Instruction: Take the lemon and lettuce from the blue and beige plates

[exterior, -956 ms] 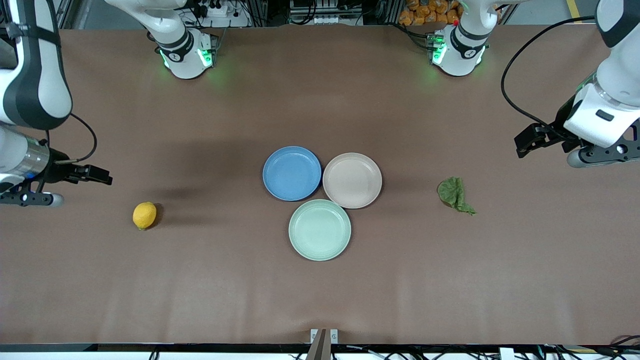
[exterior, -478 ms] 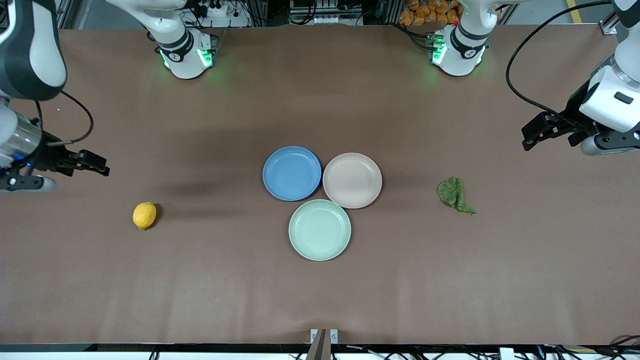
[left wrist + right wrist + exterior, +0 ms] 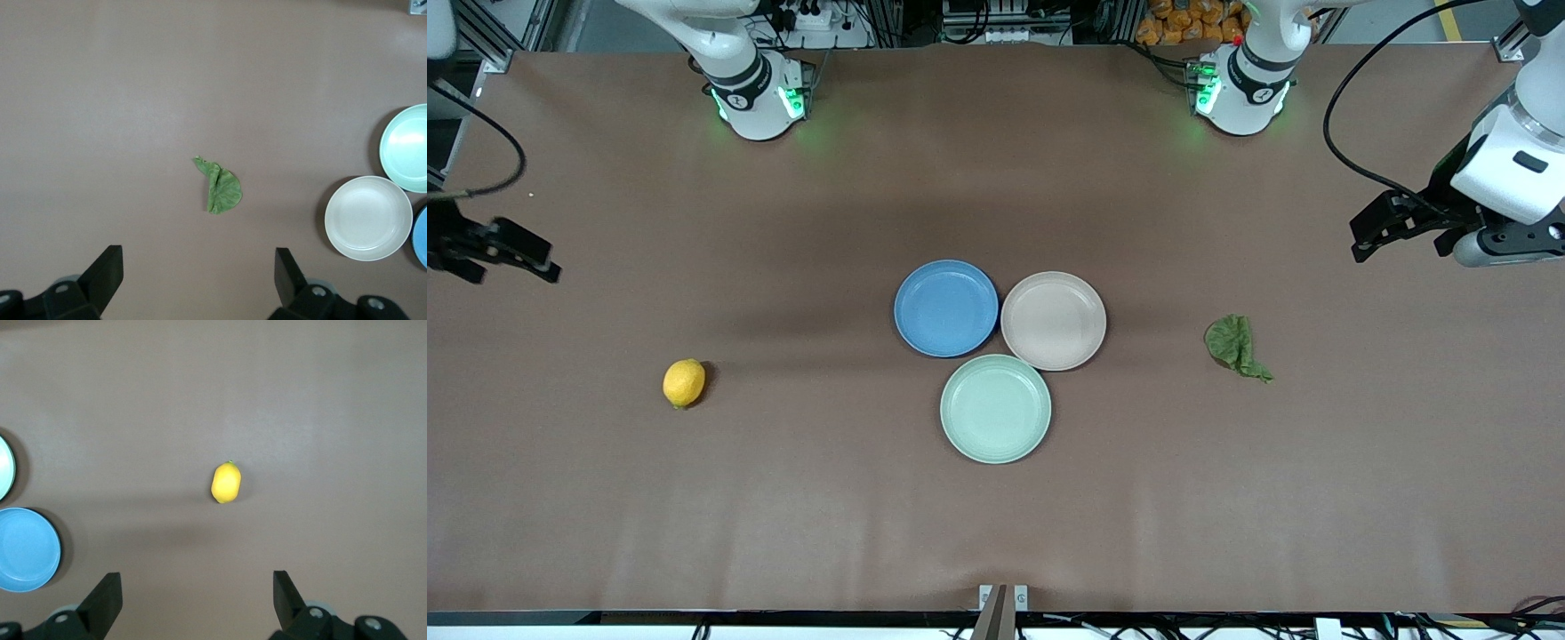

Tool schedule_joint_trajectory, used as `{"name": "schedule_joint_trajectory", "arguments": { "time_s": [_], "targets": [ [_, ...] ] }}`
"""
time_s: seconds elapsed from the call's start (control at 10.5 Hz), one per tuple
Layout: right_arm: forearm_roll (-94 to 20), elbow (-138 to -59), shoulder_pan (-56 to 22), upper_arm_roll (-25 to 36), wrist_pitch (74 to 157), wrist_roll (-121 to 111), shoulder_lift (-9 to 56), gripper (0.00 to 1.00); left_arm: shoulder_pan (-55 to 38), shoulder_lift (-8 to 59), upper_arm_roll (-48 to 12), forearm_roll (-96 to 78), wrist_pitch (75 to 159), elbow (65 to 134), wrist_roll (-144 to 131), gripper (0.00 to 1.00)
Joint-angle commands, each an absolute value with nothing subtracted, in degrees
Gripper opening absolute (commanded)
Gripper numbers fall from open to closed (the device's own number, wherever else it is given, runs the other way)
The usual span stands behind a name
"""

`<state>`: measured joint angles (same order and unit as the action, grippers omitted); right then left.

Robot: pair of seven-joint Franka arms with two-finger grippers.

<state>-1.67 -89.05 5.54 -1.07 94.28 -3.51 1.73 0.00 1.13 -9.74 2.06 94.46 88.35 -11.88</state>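
Observation:
The yellow lemon [image 3: 684,383] lies on the bare table toward the right arm's end; it also shows in the right wrist view [image 3: 226,482]. The dark green lettuce [image 3: 1235,345] lies on the bare table toward the left arm's end, and shows in the left wrist view [image 3: 221,188]. The blue plate [image 3: 946,308] and the beige plate [image 3: 1053,320] stand empty side by side at mid table. My right gripper [image 3: 511,252] is open and empty, high over the table's edge at its own end. My left gripper [image 3: 1376,231] is open and empty, high over its own end.
A pale mint-green plate [image 3: 995,408] stands empty, touching the blue and beige plates, nearer to the front camera. The two arm bases [image 3: 758,98] [image 3: 1238,89] stand along the table's back edge.
The right arm has risen; the left one has hardly moved. The lemon, lettuce and plates have not moved.

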Motion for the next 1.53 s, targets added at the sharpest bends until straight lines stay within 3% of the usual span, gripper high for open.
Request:
{"name": "schedule_joint_trajectory", "arguments": {
  "time_s": [0.0,0.38,1.43],
  "targets": [
    [-0.44,-84.48,6.50,-2.02,89.23,-2.55,2.11,1.00,0.18,-0.44,-9.49,0.27,93.78,88.77,-9.58,1.00],
    [-0.35,-83.94,6.59,-1.93,85.79,-2.55,2.02,1.00,0.26,-0.53,-8.88,-2.64,93.52,88.77,-9.67,1.00],
    [-0.44,-83.85,6.68,-1.93,85.78,-2.64,2.02,1.00,-0.09,-0.62,-8.70,0.79,92.55,88.77,-5.71,1.00]
  ]
}}
